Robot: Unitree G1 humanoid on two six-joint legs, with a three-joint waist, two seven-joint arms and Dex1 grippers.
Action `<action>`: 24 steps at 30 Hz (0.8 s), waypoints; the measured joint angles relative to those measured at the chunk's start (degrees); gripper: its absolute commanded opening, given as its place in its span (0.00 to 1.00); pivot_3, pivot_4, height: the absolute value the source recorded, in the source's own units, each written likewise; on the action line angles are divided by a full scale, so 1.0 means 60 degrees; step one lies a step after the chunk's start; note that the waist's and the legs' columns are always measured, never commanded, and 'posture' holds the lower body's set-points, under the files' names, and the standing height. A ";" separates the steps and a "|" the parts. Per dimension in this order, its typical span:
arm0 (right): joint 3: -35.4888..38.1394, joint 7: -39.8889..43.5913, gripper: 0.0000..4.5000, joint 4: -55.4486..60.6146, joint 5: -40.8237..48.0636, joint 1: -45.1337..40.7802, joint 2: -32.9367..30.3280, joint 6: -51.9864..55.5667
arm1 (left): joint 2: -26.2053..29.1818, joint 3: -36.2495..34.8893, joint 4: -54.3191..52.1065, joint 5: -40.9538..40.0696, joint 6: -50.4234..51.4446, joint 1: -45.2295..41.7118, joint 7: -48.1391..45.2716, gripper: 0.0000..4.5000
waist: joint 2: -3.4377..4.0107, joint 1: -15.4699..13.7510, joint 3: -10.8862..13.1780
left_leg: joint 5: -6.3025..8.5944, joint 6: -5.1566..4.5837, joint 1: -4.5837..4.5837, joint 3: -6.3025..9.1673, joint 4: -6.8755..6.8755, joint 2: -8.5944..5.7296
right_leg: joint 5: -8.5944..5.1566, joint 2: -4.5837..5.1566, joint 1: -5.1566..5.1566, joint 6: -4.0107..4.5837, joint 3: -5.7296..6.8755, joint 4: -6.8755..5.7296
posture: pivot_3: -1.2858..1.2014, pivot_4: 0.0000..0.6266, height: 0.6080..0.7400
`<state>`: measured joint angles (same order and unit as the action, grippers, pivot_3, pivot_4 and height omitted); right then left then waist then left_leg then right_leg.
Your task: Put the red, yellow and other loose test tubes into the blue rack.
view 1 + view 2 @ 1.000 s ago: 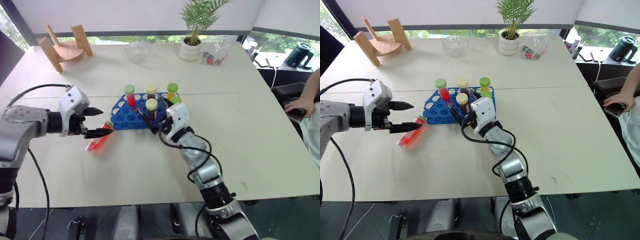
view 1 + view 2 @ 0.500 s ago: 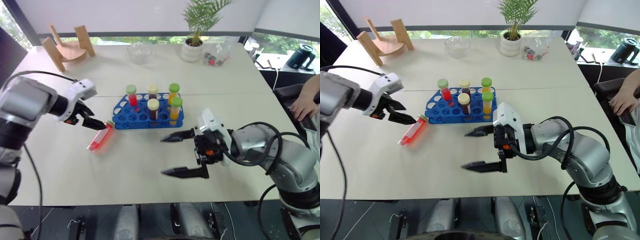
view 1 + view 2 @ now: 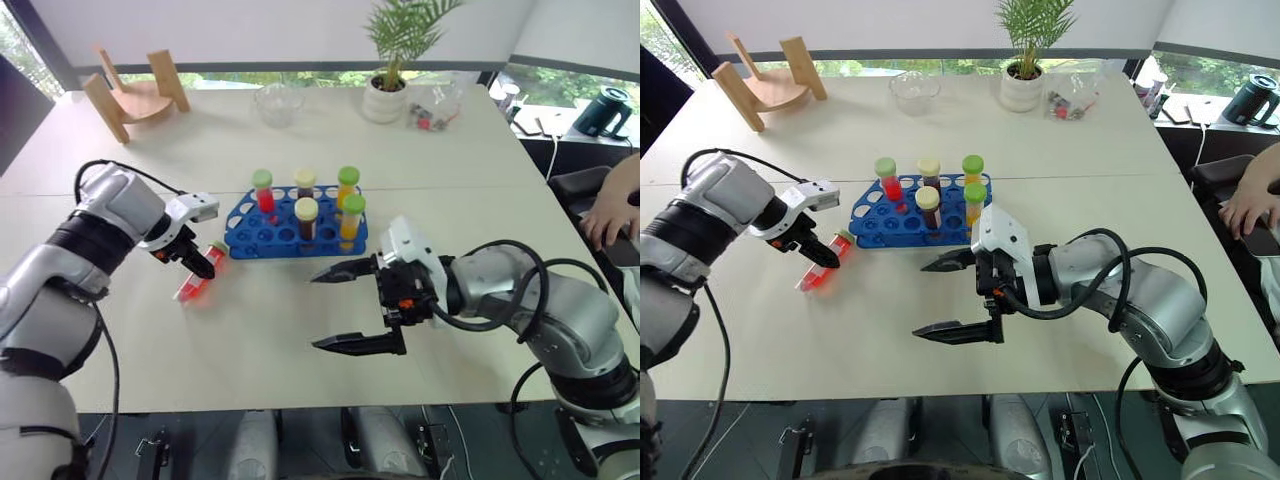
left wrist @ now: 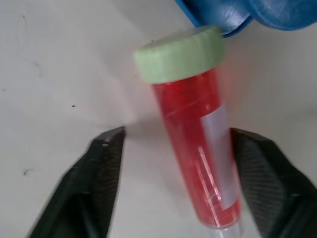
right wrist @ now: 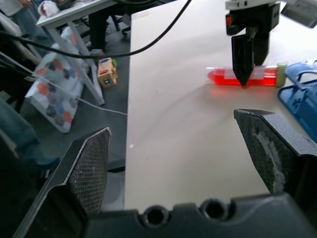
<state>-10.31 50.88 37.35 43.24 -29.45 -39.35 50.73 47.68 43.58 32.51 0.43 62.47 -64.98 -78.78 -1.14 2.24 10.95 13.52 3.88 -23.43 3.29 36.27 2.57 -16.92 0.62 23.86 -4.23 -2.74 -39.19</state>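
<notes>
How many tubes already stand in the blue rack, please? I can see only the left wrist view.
Observer: Five capped tubes stand upright in the blue rack.
Operator: Thank you. Is anything else lying loose near it?
Observer: The red tube is the one loose tube I see; it lies on the table by the rack's left end.
Operator: And where is the other arm?
Observer: The right gripper hangs over the table in front of the rack, fingers wide apart, holding nothing.
</notes>
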 measured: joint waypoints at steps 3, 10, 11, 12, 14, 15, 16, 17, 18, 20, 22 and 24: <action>0.0000 -0.0065 0.98 -0.0038 -0.0083 0.0000 -0.0021 -0.0053 | -0.0166 -0.0102 0.0178 0.0136 -0.0071 -0.0002 0.0030 0.20 | 0.0001 -0.0006 -0.0001 | 0.0000 0.0000 0.0011 0.0002 0.0001 -0.0001 | 0.0000 0.0001 -0.0014 -0.0001 0.0001 0.0000 | 0.52 0.24 1.00; 0.0009 0.0057 0.98 -0.0105 -0.0288 0.0199 -0.0397 -0.0204 | -0.0088 -0.0633 0.0142 0.0221 -0.0140 0.0238 0.0017 0.19 | 0.0004 -0.0005 -0.0002 | 0.0000 0.0000 0.0013 0.0006 0.0001 0.0000 | 0.0000 0.0000 -0.0018 -0.0001 0.0004 0.0000 | 0.52 0.24 1.00; 0.0031 0.0057 0.98 -0.0108 -0.0332 0.0321 -0.0432 -0.0228 | 0.0032 -0.0903 0.0112 0.0133 -0.0290 0.0380 0.0051 0.19 | 0.0002 0.0009 -0.0001 | 0.0000 0.0000 0.0011 0.0007 0.0000 0.0003 | 0.0000 -0.0003 -0.0015 0.0000 0.0004 0.0000 | 0.52 0.24 1.00; 0.0046 0.0032 0.98 -0.0113 -0.0362 0.0435 -0.0448 -0.0278 | 0.0209 -0.1606 0.0052 -0.0111 -0.0812 0.0706 0.0255 0.19 | 0.0003 0.0025 0.0000 | 0.0000 0.0000 0.0008 0.0009 -0.0002 0.0008 | 0.0000 -0.0003 -0.0007 0.0000 0.0005 0.0001 | 0.52 0.24 1.00; 0.0230 -0.0142 0.98 -0.0206 -0.0451 0.0685 -0.0433 -0.0424 | 0.0589 -0.3576 0.0096 -0.0837 -0.2595 0.1349 0.0881 0.19 | -0.0008 0.0061 0.0007 | -0.0001 0.0001 -0.0004 0.0006 0.0001 0.0027 | 0.0003 -0.0011 0.0020 0.0006 0.0003 -0.0015 | 0.52 0.24 1.00; 0.0346 -0.0286 0.98 -0.0306 -0.0501 0.0750 -0.0333 -0.0502 | 0.0662 -0.4710 0.0096 -0.1261 -0.3514 0.1572 0.1229 0.19 | -0.0011 0.0050 0.0009 | -0.0001 0.0002 -0.0005 0.0006 0.0000 0.0028 | 0.0004 -0.0012 0.0024 0.0009 0.0004 -0.0016 | 0.52 0.24 1.00; 0.0439 -0.0411 0.98 -0.0411 -0.0529 0.0786 -0.0221 -0.0589 | 0.0652 -0.5713 0.0058 -0.1697 -0.3989 0.1638 0.1544 0.19 | -0.0013 0.0024 0.0009 | -0.0002 0.0004 -0.0008 0.0006 0.0001 0.0025 | 0.0004 -0.0010 0.0023 0.0008 0.0008 -0.0017 | 0.52 0.24 1.00; 0.0532 -0.0518 0.98 -0.0504 -0.0543 0.0844 -0.0083 -0.0661 | 0.0400 -0.7036 -0.0135 -0.2311 -0.4141 0.1698 0.2125 0.19 | -0.0013 -0.0001 0.0009 | -0.0002 0.0004 -0.0011 0.0004 0.0005 0.0021 | 0.0004 -0.0004 0.0019 0.0007 0.0008 -0.0014 | 0.52 0.24 1.00; 0.0565 -0.0606 0.98 -0.0607 -0.0565 0.0879 0.0038 -0.0713 | 0.0003 -0.8336 -0.0588 -0.2969 -0.4067 0.1746 0.2829 0.19 | -0.0013 -0.0064 0.0009 | -0.0002 0.0003 -0.0015 0.0006 0.0023 0.0019 | 0.0005 0.0003 0.0012 0.0003 0.0016 -0.0012 | 0.52 0.24 1.00; 0.0587 -0.0752 0.98 -0.0751 -0.0583 0.0893 0.0094 -0.0694 | -0.0856 -1.0335 -0.2339 -0.4355 -0.3727 0.2342 0.3790 0.19 | -0.0010 -0.0123 0.0007 | 0.0001 0.0001 -0.0005 -0.0009 0.0032 0.0010 | 0.0003 0.0026 -0.0019 -0.0011 0.0005 0.0002 | 0.52 0.24 1.00; 0.0786 -0.0862 0.98 -0.1064 -0.0486 0.0716 0.0105 -0.0505 | -0.1819 -1.1119 -0.4434 -0.5210 -0.3620 0.3625 0.4497 0.19 | 0.0006 -0.0188 -0.0002 | 0.0003 0.0001 0.0029 -0.0023 0.0035 -0.0013 | 0.0002 0.0049 -0.0059 -0.0028 -0.0009 0.0010 | 0.52 0.24 1.00; 0.0992 -0.0845 0.98 -0.1430 -0.0306 0.0275 0.0088 -0.0340 | -0.2949 -1.1149 -0.5475 -0.5554 -0.3608 0.4645 0.5231 0.19 | 0.0005 -0.0230 -0.0001 | 0.0002 0.0001 0.0029 -0.0009 0.0063 -0.0016 | 0.0012 0.0040 -0.0069 -0.0038 -0.0005 0.0005 | 0.52 0.24 1.00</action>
<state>-4.36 45.81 28.77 41.41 -27.80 -38.82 48.69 29.98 -23.31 -0.34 -32.90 40.82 -37.11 -47.39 -1.11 0.86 10.95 13.54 3.89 -23.25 3.23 36.65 2.48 -16.84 0.86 23.44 -4.46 -2.77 -39.16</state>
